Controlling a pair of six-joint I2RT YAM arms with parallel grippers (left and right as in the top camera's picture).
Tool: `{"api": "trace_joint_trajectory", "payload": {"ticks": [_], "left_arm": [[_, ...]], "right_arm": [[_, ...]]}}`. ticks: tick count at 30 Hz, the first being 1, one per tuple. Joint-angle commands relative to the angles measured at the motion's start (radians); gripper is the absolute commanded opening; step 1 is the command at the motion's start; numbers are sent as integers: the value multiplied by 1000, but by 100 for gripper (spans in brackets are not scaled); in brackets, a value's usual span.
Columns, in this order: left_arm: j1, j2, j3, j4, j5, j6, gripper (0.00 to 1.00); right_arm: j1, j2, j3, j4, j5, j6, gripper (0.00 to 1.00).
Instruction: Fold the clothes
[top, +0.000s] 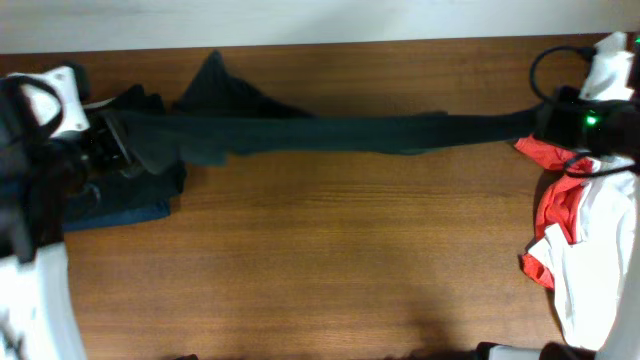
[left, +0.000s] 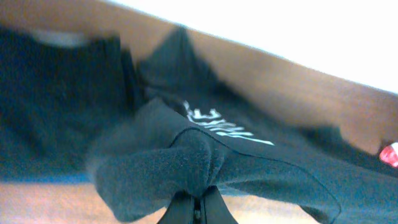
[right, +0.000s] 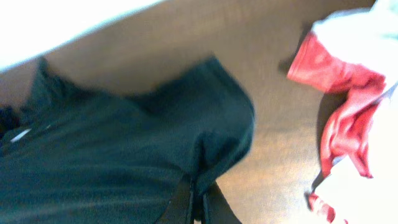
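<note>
The dark garment (top: 330, 133) is pulled taut along the far side of the worktop (top: 320, 260). It looks soft, light and limp, best held at its ends. The left claw (left: 198, 202) pinches its left end and the right claw (right: 196, 200) its right end. Red-and-white clothes (top: 565, 215) lie at the right.

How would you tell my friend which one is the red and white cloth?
Look at the brown wooden table and go to its right end, by the right pincer. There a crumpled red and white cloth lies. It is the only bright one: the stretched cloth and the pile at the left end are dark.
</note>
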Motion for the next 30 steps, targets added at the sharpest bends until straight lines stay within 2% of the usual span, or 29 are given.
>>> {"api": "trace_joint_trajectory", "payload": {"ticks": [1, 4, 7, 10, 13, 15, 17, 21, 23, 25, 26, 29, 30], "left_arm": [[6, -114, 95, 17, -4, 27, 0], [6, -192, 100, 90, -7, 27, 0], [5, -177, 99, 132, -2, 23, 0], [5, -38, 99, 156, 52, 19, 0], [-23, 150, 99, 253, 109, 20, 0], [-70, 327, 100, 435, 109, 21, 0], [-89, 417, 100, 609, 109, 20, 0], [-87, 454, 109, 955, 108, 20, 0], [-71, 454, 192, 1059, 90, 19, 0], [-56, 454, 301, 1032, 71, 19, 0], [-55, 454, 363, 956, 71, 19, 0], [-55, 446, 448, 603, 71, 20, 0], [-55, 444, 447, 418, 71, 21, 0]], "right_arm": [[-11, -84, 126, -1, 90, -14, 4], [-11, -113, 238, 6, 130, -13, 4], [-11, -89, 246, 38, 130, -14, 4], [-9, 33, 246, 49, 129, -14, 4], [-9, 200, 246, 117, 129, -14, 4], [-9, 316, 246, 244, 117, -13, 4], [-9, 369, 246, 375, 118, -10, 4], [-10, 360, 251, 690, 118, 45, 4], [-11, 342, 275, 752, 140, 48, 4], [-12, 327, 299, 726, 189, 45, 4], [-16, 321, 299, 672, 232, 43, 4], [-18, 330, 299, 436, 391, 43, 4], [-18, 343, 294, 336, 432, 43, 4]]}}
